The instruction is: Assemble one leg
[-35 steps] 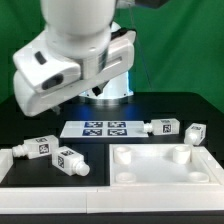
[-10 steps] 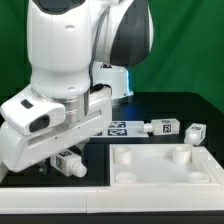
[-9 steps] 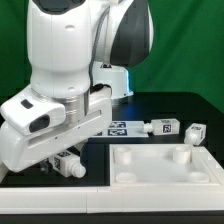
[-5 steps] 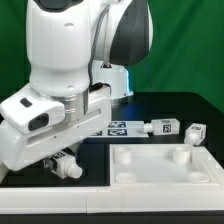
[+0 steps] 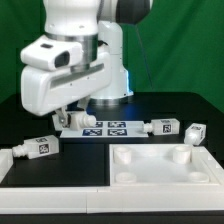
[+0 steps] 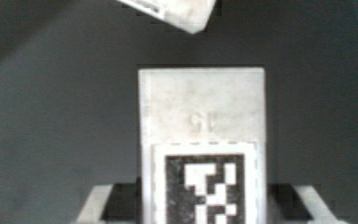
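Observation:
My gripper (image 5: 72,119) is shut on one leg (image 5: 78,120) and holds it above the table, over the near left end of the marker board (image 5: 100,128). In the wrist view the leg (image 6: 202,110) is a white block with a black-and-white tag, gripped between the two fingers (image 6: 115,200). The gripper (image 6: 202,196) hangs over dark table. Another leg (image 5: 36,147) lies at the exterior view's left, with a further white piece (image 5: 6,158) at the edge. Two more legs (image 5: 164,127) (image 5: 194,131) lie at the right.
The large white frame with round sockets (image 5: 165,172) sits at the front right. A white ledge (image 5: 50,200) runs along the front. A white corner (image 6: 172,12) shows at the edge of the wrist view.
The arm has risen and swung back from the front left. The leg that lay there has left the table and now hangs in the gripper near the marker board.

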